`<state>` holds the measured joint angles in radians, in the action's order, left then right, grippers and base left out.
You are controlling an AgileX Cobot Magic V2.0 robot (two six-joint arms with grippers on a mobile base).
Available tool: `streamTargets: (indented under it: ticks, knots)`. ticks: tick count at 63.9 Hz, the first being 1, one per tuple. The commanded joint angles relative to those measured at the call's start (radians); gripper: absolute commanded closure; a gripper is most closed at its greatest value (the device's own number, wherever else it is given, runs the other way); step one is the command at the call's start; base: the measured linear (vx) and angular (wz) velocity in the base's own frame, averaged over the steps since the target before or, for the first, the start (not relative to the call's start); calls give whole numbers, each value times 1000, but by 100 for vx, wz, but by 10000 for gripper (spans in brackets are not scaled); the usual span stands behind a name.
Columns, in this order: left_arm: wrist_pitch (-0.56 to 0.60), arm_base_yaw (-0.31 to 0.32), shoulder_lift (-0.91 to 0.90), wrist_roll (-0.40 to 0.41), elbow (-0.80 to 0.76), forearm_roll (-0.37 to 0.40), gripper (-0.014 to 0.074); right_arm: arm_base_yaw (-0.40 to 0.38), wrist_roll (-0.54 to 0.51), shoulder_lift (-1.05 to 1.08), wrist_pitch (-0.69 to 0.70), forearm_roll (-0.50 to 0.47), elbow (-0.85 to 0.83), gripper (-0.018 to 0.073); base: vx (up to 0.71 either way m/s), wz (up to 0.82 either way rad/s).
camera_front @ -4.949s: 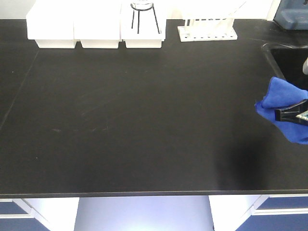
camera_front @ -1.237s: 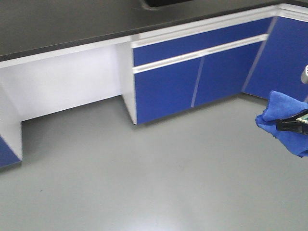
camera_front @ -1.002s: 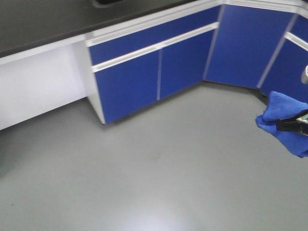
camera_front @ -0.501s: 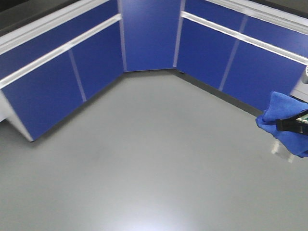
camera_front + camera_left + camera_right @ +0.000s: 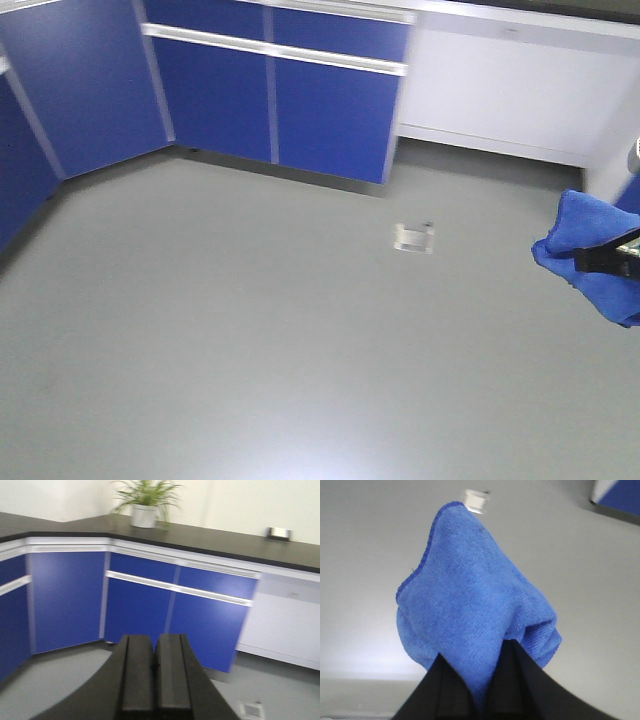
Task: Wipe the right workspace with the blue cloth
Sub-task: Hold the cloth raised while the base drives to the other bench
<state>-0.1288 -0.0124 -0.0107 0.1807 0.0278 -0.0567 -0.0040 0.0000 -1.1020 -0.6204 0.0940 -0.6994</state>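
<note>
I hold the blue cloth [image 5: 475, 595] bunched in my right gripper [image 5: 489, 662], fingers clamped, clear of the grey floor [image 5: 250, 330] for transit. My left gripper [image 5: 155, 652] is pressed together and empty, with the black benchtop [image 5: 225, 542] ahead.

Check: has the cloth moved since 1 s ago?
Yes. The cloth holds its frame spot, but the cabinets slid left, so it swung right.

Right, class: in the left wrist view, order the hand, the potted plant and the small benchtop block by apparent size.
1. Left hand, though it is closest to the camera, which inflates it.
2. Potted plant.
3. Small block.
</note>
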Motion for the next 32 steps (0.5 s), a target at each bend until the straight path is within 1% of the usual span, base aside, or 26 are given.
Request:
streamTargets:
  ticks: [1, 18, 32]
  knots:
    - [80, 5, -16, 8, 31, 6, 602, -3, -8, 17, 51, 6, -29, 564, -8, -80]
    - [80, 5, -16, 8, 31, 6, 602, -3, -8, 17, 45, 6, -29, 564, -7, -78]
    - [80, 5, -16, 8, 31, 6, 602, -3, -8, 17, -26, 6, -29, 564, -2, -62]
